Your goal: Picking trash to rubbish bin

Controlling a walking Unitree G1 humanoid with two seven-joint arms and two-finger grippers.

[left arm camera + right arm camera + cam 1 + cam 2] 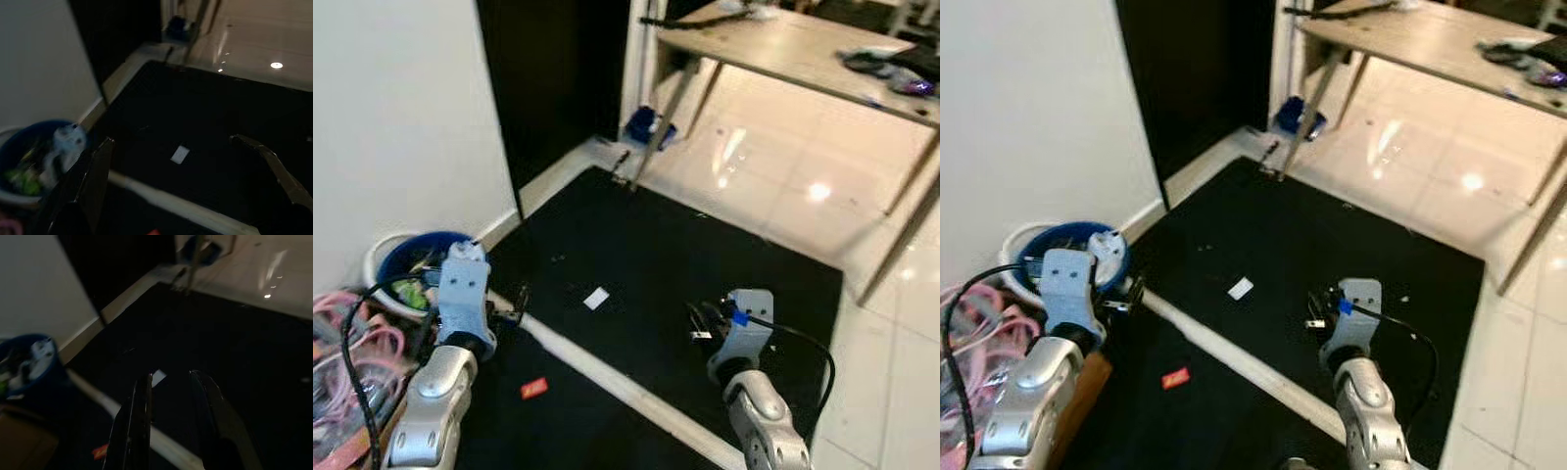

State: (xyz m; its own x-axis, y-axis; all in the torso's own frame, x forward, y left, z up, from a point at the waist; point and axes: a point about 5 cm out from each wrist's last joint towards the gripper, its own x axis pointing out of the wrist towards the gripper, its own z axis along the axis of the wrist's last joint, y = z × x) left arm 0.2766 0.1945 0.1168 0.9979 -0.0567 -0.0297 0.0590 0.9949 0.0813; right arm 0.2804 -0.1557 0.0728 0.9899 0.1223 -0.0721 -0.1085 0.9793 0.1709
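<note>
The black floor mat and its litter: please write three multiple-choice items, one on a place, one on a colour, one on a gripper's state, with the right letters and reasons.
1. Where does the small white paper scrap lie?
A. on the black floor mat
B. in the blue rubbish bin
C. on the wooden table

2. What colour is the small flat wrapper near the left arm?
A. green
B. red
C. yellow

3. How is the left gripper?
A. shut on paper
B. open, empty
C. shut, empty

Answers: 1 A, the scrap rests on dark mat. 2 B, it shows red. 3 B, its fingers stand wide apart.
</note>
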